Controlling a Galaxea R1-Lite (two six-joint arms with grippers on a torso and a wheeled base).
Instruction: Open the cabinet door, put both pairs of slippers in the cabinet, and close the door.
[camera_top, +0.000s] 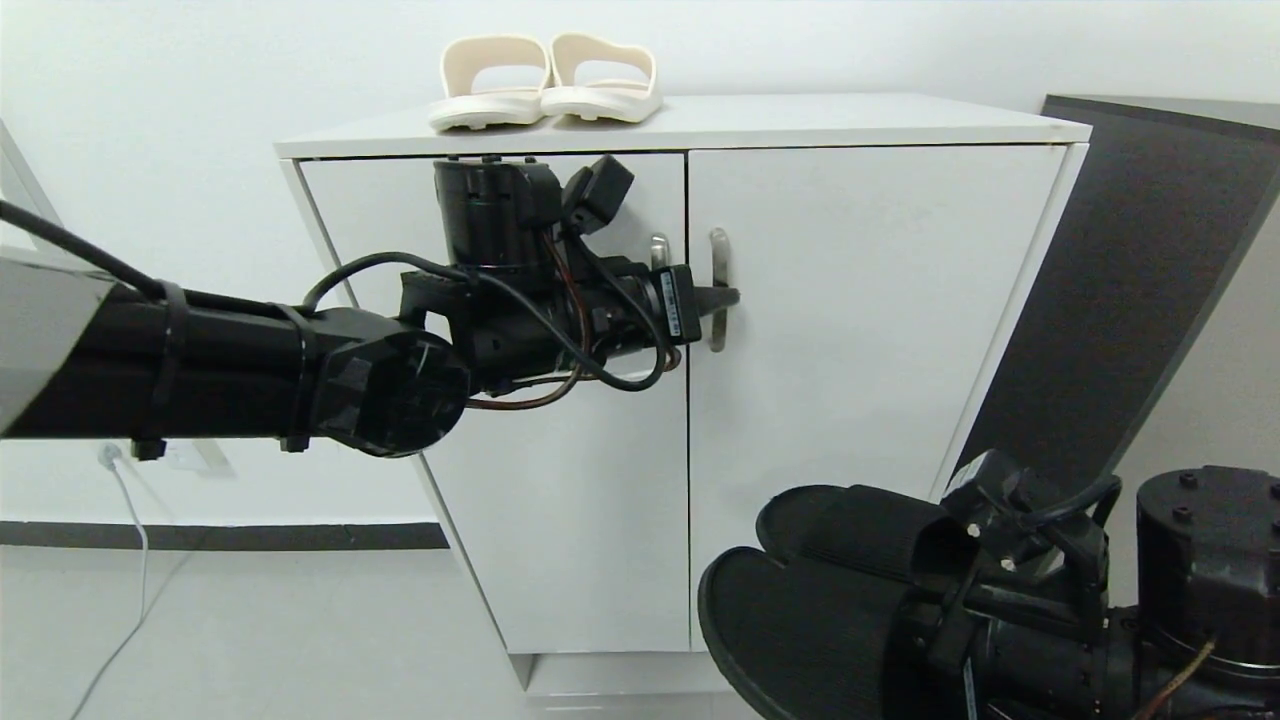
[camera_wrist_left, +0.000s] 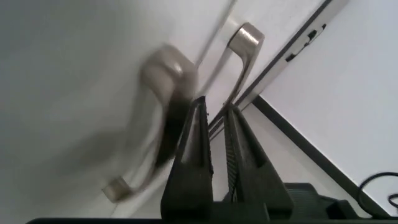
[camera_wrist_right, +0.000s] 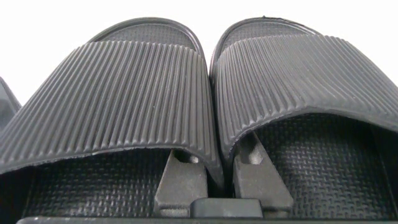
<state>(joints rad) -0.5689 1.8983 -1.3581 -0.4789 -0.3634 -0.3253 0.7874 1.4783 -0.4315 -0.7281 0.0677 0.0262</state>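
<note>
Sitting dead centre in the head view, the left gripper (camera_top: 722, 297) is at the right door handle (camera_top: 717, 255). In the left wrist view its fingers (camera_wrist_left: 199, 149) are drawn close together and the bar runs outside them, to their left, so I read that as not clamped on the handle. Both doors of the white cabinet (camera_top: 860, 420) look flush and shut, so opening is the step in hand.

That handle is a stiff, smooth metal bar. A hold at mid-bar looks right, though a polished bar could slide in the pads on the pull.

Down in the lower right of the head view, the black slippers (camera_top: 820, 590) hang in front of the cabinet's foot, carried by the right gripper (camera_wrist_right: 214, 171). Its fingers (camera_wrist_right: 180, 180) are tucked under the ribbed straps and pinched on the two inner strap edges where they meet, so one hold carries both. They look light and rubbery, and soft enough to flex, while the ribbing should give good bite.

At the upper middle, the cream slippers (camera_top: 545, 85) rest side by side on the cabinet top, touching each other. They look light too, but smoother moulded foam and probably slicker. The same pinch where the inner straps meet seems the place to take them.

The count: one cabinet, two doors, two handles counting the left door handle (camera_top: 658, 250), and two pairs of slippers, four in all.
</note>
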